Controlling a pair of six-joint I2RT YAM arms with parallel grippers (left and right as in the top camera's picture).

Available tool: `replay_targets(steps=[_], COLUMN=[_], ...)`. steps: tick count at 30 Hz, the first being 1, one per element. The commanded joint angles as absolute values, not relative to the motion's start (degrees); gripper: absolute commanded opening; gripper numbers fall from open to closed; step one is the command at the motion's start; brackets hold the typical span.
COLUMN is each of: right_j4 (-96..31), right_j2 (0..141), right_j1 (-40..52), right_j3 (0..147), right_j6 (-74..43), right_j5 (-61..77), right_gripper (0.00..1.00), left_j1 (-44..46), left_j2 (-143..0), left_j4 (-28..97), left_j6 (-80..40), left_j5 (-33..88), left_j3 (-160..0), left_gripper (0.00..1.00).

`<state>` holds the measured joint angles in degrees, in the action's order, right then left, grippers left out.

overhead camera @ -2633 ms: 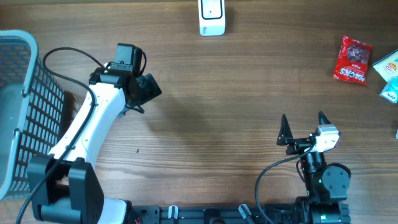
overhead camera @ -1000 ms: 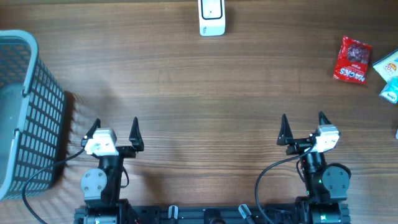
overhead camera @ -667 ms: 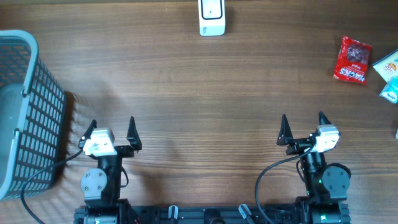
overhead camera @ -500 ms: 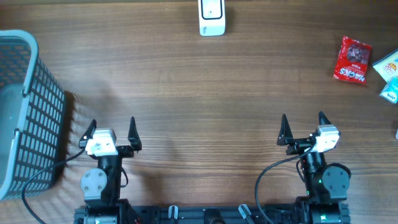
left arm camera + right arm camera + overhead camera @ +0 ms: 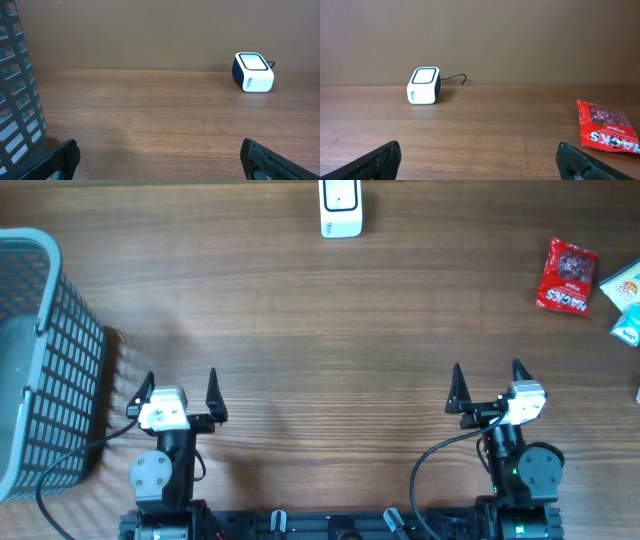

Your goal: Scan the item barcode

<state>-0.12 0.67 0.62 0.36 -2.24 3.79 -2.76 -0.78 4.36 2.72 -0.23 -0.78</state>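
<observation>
Since the left gripper [image 5: 180, 385] and right gripper [image 5: 486, 380] stand spread and empty, the red snack packet [image 5: 567, 276] (far right on the table [image 5: 350, 330]) should be pinched at one edge only, then faced to the scanner [image 5: 340, 208].

Black arms [image 5: 160, 472] with white wrist blocks [image 5: 163, 411], pointed black hands [image 5: 180, 376], looping cables [image 5: 440, 444].

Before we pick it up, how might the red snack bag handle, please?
The red snack bag lies flat and crinkled, so it is probably floppy and light. Its glossy film may slip in a grip, and the lumpy contents could shift.
</observation>
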Motion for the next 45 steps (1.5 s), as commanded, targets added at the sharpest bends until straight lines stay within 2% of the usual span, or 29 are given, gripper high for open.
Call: replay_targets(steps=[1, 45], right_j4=[0.01, 0.03], right_j2=[0.21, 0.21], right_j1=[0.78, 0.78], right_j3=[0.30, 0.30], right_j6=[-1.52, -1.50], right_j5=[3.05, 3.03], right_gripper=[1.00, 1.00], left_j1=[-3.31, -3.38], left_j2=[-0.19, -0.27], left_j4=[4.38, 4.23], left_j6=[2.11, 1.04], left_j5=[-1.85, -0.51], left_j3=[-0.32, -0.32], left_gripper=[1.00, 1.00])
